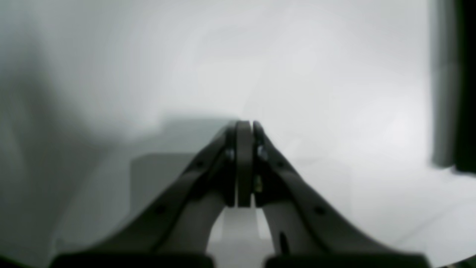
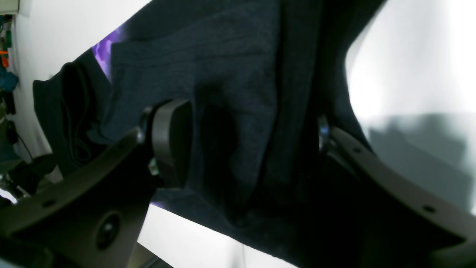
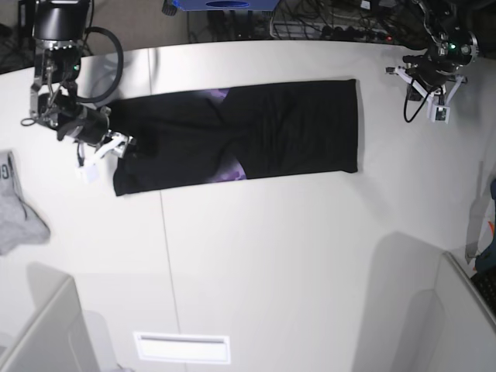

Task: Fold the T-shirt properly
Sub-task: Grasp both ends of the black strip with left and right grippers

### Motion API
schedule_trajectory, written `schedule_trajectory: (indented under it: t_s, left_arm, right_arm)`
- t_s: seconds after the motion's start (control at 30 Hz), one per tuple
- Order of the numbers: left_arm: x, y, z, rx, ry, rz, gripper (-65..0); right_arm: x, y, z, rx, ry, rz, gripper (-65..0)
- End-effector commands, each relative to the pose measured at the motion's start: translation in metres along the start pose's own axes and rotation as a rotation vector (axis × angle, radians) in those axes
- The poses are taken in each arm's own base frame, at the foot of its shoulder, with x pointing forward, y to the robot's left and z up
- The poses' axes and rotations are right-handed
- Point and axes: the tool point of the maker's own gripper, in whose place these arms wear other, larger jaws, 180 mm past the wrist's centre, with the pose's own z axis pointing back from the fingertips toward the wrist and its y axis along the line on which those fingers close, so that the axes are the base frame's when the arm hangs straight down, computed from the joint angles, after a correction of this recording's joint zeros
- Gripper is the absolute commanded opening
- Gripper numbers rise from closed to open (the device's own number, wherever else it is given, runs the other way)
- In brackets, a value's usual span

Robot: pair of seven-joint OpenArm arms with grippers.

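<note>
The black T-shirt (image 3: 256,132) lies on the white table (image 3: 271,256) as a long band folded lengthwise, with a bit of purple print (image 3: 232,170) showing at a fold. My right gripper (image 3: 116,147) sits at the band's left end. In the right wrist view its fingers stand wide open around bunched black T-shirt (image 2: 230,74) cloth, which fills the gap between them; the right gripper (image 2: 253,137) is not clamped on it. My left gripper (image 1: 246,124) is shut with nothing in it, hanging over bare table. In the base view the left gripper (image 3: 428,84) is off the shirt's far right end.
A small grey cloth (image 3: 15,205) lies at the table's left edge. Pale panels stand at the near left (image 3: 39,333) and near right (image 3: 465,318) corners. Cables (image 3: 325,23) run behind the table's back edge.
</note>
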Motion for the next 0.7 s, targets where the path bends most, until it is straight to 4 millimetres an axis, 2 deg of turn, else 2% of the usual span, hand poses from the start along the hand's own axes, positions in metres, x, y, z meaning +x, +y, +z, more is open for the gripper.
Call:
schedule_trajectory:
  t_s: [0.0,0.07,0.13,0.23,0.3,0.47,0.67]
  left_arm:
    - [0.003,-0.010,-0.001,-0.026,-0.008,-0.015,-65.0]
    - [0.009,-0.028,-0.007,-0.069,-0.018,-0.033,-65.0]
    - [0.014,-0.044,-0.012,-0.109,-0.023,-0.052,-65.0]
    - [0.019,-0.068,-0.017,-0.167,-0.026,-0.096,-65.0]
    - [0.027,-0.078,-0.020,-0.190,-0.039,-0.117,-65.0]
    - [0.037,-0.094,-0.023,-0.228,-0.052,-0.149,-65.0]
    - [0.045,-0.118,-0.027,-0.282,-0.062,-0.196,-65.0]
  right_arm:
    - [-0.009,-0.008,0.001,-0.035,0.047,0.008,-26.9]
    - [-0.008,-0.009,0.002,-0.037,0.042,0.005,-27.3]
    - [-0.008,-0.009,0.002,-0.037,0.043,0.006,-33.5]
    - [-0.007,-0.008,0.001,-0.035,0.044,0.008,-54.0]
    - [-0.006,-0.007,0.001,-0.034,0.042,0.010,-65.0]
    - [0.005,0.002,0.005,-0.023,0.014,0.045,-65.0]
    - [0.025,0.036,0.023,-0.017,-0.067,0.095,-65.0]
